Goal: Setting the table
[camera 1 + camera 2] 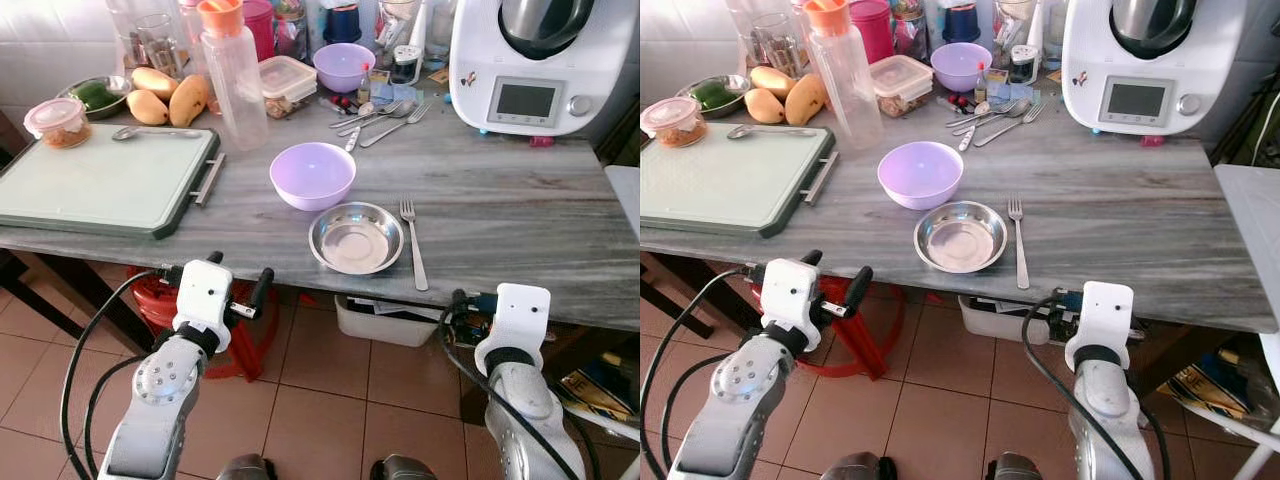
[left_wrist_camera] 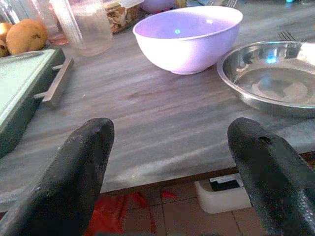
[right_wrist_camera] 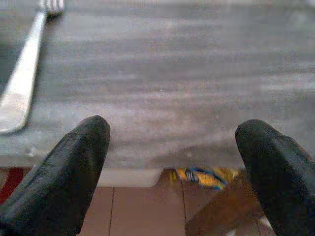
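Round steel plate (image 1: 357,238): near front edge of grey desk (image 1: 500,200), silver fork (image 1: 412,243) just beside.
Left pincer (image 2: 167,147): fingers apart, at front edge, plate ahead.
Right pincer (image 3: 172,142): apart, fork ahead.

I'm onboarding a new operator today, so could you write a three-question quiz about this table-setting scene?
1. True or false: the fork lies on the robot's right of the steel plate.
2. What stands just behind the steel plate? A) lilac bowl B) water bottle C) mango
3. Fill in: the left gripper is ___ and holds nothing.

Key: 1 true. 2 A. 3 open; the right gripper is open too, both at the table edge.
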{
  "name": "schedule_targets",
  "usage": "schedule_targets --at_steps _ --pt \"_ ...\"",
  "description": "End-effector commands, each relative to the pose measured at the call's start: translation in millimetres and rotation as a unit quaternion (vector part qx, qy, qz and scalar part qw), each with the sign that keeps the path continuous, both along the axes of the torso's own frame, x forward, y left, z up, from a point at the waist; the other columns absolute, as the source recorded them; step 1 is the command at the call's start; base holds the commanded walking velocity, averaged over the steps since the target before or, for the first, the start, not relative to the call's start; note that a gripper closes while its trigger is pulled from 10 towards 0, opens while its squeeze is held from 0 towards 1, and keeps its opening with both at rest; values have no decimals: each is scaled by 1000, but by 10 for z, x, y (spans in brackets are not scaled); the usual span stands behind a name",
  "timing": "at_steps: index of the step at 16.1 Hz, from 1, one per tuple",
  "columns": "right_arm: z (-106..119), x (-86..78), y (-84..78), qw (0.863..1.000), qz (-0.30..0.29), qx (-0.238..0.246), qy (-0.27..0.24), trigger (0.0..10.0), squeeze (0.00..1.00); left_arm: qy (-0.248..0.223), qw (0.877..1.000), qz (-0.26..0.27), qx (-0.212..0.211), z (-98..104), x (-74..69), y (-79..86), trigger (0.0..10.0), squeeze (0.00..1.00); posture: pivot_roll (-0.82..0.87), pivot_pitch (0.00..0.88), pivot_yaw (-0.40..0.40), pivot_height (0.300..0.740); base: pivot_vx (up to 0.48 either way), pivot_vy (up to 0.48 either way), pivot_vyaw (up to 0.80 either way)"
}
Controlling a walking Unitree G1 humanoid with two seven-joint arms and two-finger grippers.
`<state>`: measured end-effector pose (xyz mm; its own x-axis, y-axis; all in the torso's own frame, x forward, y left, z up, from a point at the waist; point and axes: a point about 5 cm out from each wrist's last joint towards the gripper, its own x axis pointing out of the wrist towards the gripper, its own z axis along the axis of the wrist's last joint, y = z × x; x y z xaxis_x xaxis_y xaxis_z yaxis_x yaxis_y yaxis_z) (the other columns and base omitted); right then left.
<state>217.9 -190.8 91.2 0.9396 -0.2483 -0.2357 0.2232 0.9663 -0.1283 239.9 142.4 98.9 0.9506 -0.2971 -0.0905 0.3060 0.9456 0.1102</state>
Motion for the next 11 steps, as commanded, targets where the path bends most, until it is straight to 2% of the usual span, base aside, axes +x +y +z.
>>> schedule_targets --at_steps 1,2,4,5,6,7,10,11 --pt "108 31 66 999 22 -4 -35 10000 0 -4 1000 5 2 -1 21 7 10000 0 -4 0 53 740 0 0 0" --pt "235 71 122 996 47 -20 -77 10000 0 -13 1000 15 -4 10 40 7 10000 0 -10 0 50 740 0 0 0" --pt "315 116 147 992 57 -25 -106 10000 0 -24 999 26 -11 21 70 6 10000 0 -16 0 48 740 0 0 0" --pt "335 138 151 990 51 -12 -127 10000 0 -34 998 44 -25 45 113 14 10000 0 -21 0 41 740 0 0 0" --pt "322 139 129 991 35 -1 -131 10000 0 -32 998 53 -33 40 135 21 10000 0 -22 0 43 740 0 0 0" --pt "298 168 143 991 41 -22 -126 10000 0 -28 996 69 -38 26 168 34 10000 0 -25 0 48 740 0 0 0" --pt "390 312 183 987 42 -40 -151 10000 0 -45 995 81 -44 76 236 4 10000 0 -32 0 52 740 0 0 0" --pt "410 367 147 986 22 -61 -152 10000 0 -51 993 96 -41 101 284 6 10000 0 -26 0 43 740 0 0 0"
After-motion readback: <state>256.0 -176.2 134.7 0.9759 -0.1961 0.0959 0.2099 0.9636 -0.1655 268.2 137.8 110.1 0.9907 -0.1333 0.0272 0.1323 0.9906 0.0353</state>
